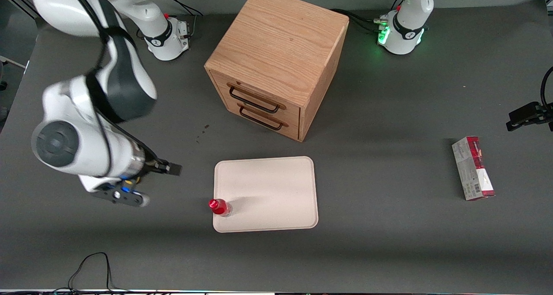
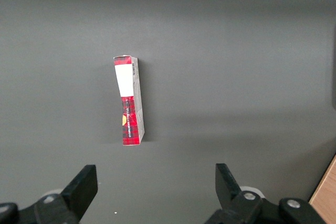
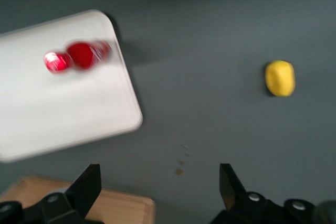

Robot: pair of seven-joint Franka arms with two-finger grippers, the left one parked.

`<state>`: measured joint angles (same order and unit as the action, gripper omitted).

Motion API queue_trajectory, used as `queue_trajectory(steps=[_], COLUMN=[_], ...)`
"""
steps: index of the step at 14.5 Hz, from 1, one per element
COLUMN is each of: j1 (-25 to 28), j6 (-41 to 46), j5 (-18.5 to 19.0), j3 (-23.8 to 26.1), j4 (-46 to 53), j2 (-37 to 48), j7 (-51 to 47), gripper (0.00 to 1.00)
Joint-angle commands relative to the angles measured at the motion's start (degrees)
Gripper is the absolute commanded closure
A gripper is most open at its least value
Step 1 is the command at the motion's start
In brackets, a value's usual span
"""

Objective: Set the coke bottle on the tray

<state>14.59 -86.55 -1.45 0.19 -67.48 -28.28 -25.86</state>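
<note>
The coke bottle (image 1: pixel 220 207), tiny with a red cap and red body, stands upright on the cream tray (image 1: pixel 272 187), at the tray's corner nearest the front camera on the working arm's side. The right wrist view shows the bottle (image 3: pixel 79 56) near the rounded corner of the tray (image 3: pixel 63 114). My right gripper (image 1: pixel 167 169) hangs above the bare table beside the tray, toward the working arm's end, apart from the bottle. In the wrist view the gripper (image 3: pixel 160 182) is open, with only table and a wooden corner between its fingers.
A wooden drawer cabinet (image 1: pixel 276 61) stands farther from the front camera than the tray. A yellow lump (image 3: pixel 280 78) lies on the table. A red-and-grey carton (image 1: pixel 473 167) lies toward the parked arm's end. Small brown stains (image 1: pixel 203 131) mark the table.
</note>
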Motion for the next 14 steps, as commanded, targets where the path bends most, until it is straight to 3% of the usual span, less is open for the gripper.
queue_trajectory(steps=[1,4,6,12,14], j1=[-1.23,-1.23,-1.23,-7.19,-12.04], j6=[-4.93,-8.19,-6.10,-1.51,-1.42], j5=[-0.05,0.65,0.83,0.75,0.83], j3=[-0.37,-2.74,-5.37,-3.89,0.85], j4=[-23.70,-36.81,-37.64,-31.05,-30.69], j2=[18.83,31.75,35.38,33.55,33.55], j7=[8.96,17.65,23.02,25.94,26.65], gripper=[0.00,0.00,0.00,0.00,0.00])
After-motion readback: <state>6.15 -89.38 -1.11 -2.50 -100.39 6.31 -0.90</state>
